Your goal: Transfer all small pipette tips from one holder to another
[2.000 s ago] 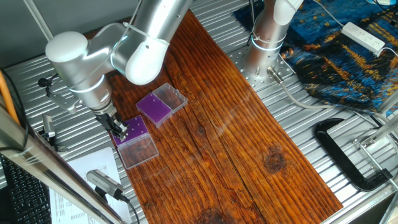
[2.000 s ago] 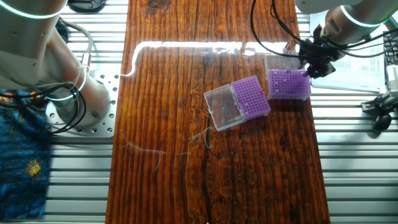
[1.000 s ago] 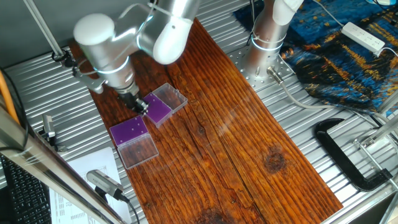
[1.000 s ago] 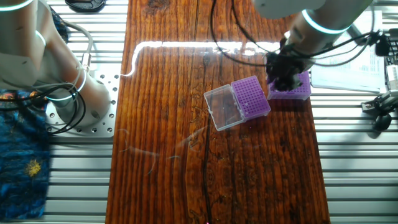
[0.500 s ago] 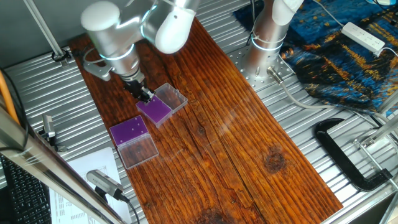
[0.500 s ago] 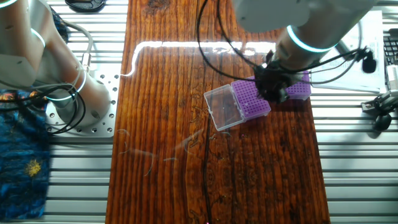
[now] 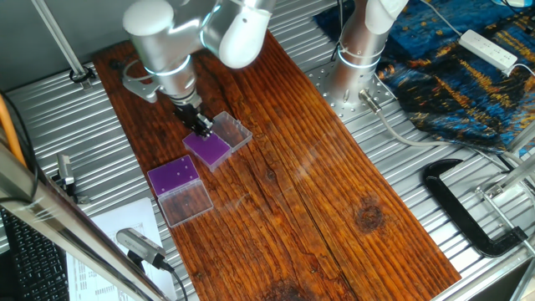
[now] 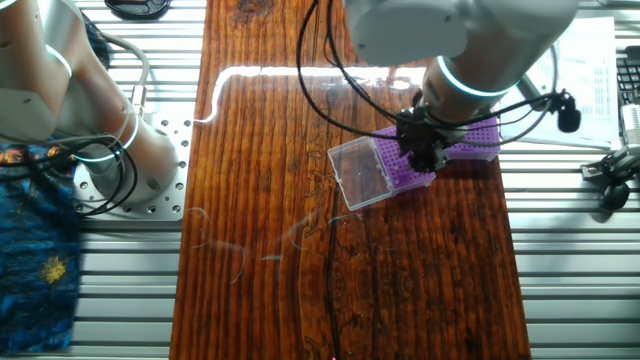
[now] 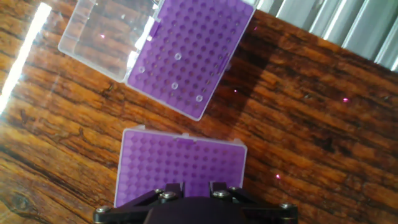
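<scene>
Two purple grid holders lie on the wooden board. One holder [image 7: 211,149] [image 8: 388,155] has its clear lid [image 7: 231,130] [image 8: 358,172] open beside it. The other holder [image 7: 174,177] [image 8: 478,145] lies closer to the board's edge. My gripper [image 7: 201,125] [image 8: 425,158] hangs low over the edge of the first holder. In the hand view, one grid [image 9: 186,56] carries several small pipette tips [image 9: 178,56], seen as pale dots. The grid right under my gripper [image 9: 191,186] [image 9: 180,165] shows no dots. Only the finger bases [image 9: 168,186] show, and nothing is visible between them.
The second holder's clear lid [image 7: 188,203] lies open toward the front. Another arm's base [image 7: 359,50] [image 8: 110,150] stands on the metal table beside the board. A black clamp [image 7: 468,209], a power strip [image 7: 489,48] and papers [image 7: 109,242] lie around.
My gripper has left the holder near the board's edge and moved across to the holder with the lid beside it, then crept a little further along it.
</scene>
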`<state>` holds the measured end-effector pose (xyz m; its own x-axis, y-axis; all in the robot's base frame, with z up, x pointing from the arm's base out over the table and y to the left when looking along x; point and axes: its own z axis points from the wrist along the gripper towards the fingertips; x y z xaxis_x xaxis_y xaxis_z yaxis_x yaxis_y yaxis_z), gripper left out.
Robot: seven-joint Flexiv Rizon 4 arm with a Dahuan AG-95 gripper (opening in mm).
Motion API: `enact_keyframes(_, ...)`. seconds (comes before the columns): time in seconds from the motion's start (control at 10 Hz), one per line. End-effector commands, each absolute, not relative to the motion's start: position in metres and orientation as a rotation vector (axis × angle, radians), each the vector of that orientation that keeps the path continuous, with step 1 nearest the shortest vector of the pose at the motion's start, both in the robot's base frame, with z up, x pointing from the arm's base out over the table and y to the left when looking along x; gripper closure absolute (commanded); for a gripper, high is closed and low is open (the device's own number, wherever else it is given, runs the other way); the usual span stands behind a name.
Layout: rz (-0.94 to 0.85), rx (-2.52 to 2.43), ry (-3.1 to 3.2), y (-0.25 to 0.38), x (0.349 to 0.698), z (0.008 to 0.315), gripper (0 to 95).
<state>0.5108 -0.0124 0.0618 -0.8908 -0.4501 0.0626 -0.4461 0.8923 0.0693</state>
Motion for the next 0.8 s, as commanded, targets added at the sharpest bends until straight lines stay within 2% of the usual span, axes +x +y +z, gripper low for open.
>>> enact_keyframes(0.1, -0.075, 0.713, -2.980, -0.0134, 0.5092, 0.0572, 76.0)
enact_keyframes(0.6, -0.066, 0.724, -2.969, -0.0211, 0.5035, 0.0582, 76.0)
enact_keyframes(0.7, -0.066, 0.722, -2.969, -0.0213, 0.5029, 0.0575, 95.0)
enact_keyframes(0.8, -0.066, 0.721, -2.970, -0.0211, 0.5024, 0.0564, 95.0)
